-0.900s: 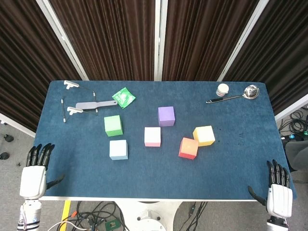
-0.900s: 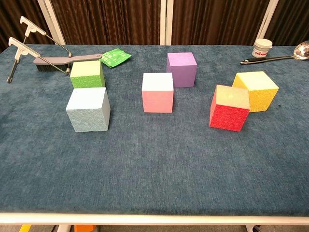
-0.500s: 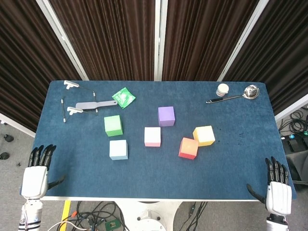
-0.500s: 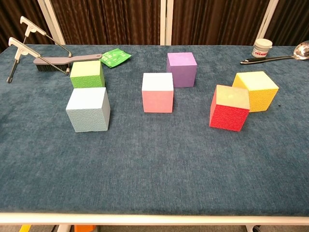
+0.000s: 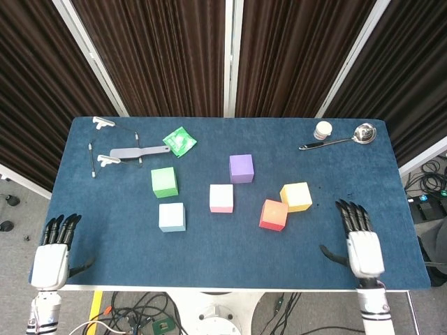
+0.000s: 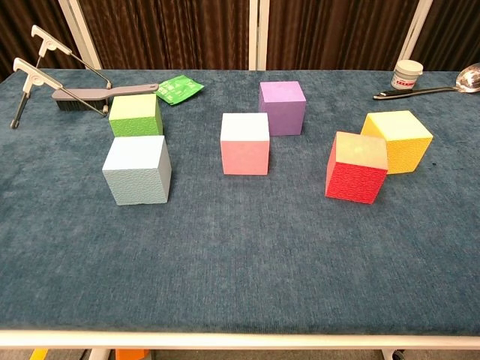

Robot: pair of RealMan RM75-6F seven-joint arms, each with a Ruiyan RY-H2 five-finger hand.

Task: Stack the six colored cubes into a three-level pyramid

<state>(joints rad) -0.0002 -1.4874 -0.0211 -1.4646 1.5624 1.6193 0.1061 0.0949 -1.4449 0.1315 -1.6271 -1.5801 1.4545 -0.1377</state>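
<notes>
Six cubes sit apart mid-table (image 5: 209,258); red cube (image 5: 273,214) touches yellow cube (image 5: 296,196). White jar (image 5: 323,130) at 1 o'clock, contents unseen. Right hand (image 5: 364,248) at 4 o'clock, left hand (image 5: 52,259) at 8: fingers spread, holding nothing.

left hand (image 5: 50,259): you've got a white back shell, black fingers and a black thumb.
right hand (image 5: 363,246): same build for you, white shell with black fingers.
wrists: both run into white and grey ringed cuffs below the shells.
</notes>
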